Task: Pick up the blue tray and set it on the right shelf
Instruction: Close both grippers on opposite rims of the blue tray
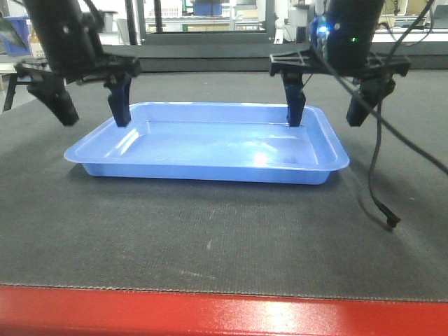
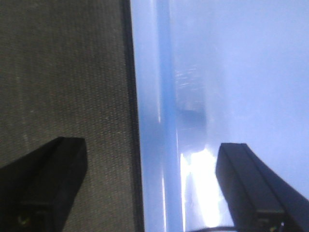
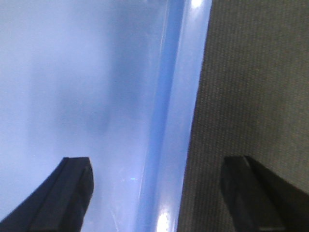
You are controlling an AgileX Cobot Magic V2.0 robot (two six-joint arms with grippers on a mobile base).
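we saw the blue tray (image 1: pixel 210 150) lying flat near the middle of a dark grey mat (image 1: pixel 210 238), a coarse woven surface with a fine grainy weave. the tray was shallow, rectangular and glossy light-blue plastic, with rounded corners, a flared rim and bright glare spots on its smooth floor toward five o'clock. at the tray's nine o'clock end the left gripper (image 1: pixel 94 115) hung with its jaws spread wide, holding nothing. one dark, wedge-shaped finger sat inside the rim and the other outside over the mat. at the three o'clock end the right gripper (image 1: pixel 325 117) stood the same way, parted and empty, astride the opposite rim. from the front we could not tell whether the inner tips touched the tray floor. in the left wrist view the left gripper (image 2: pixel 152 193) framed the rim as a pale band running from twelve to six o'clock, with mat at nine o'clock and blue plastic at three. its matte black fingers (image 2: pixel 48 188) sat at the lower corners. the right wrist view mirrored this around the right gripper (image 3: pixel 159 198), with plastic at nine o'clock and mat at three. a thin black cable (image 1: pixel 378 175) hung from the right arm onto the mat at the tray's four o'clock. a smooth red edge (image 1: pixel 210 315) bordered the mat at six o'clock.
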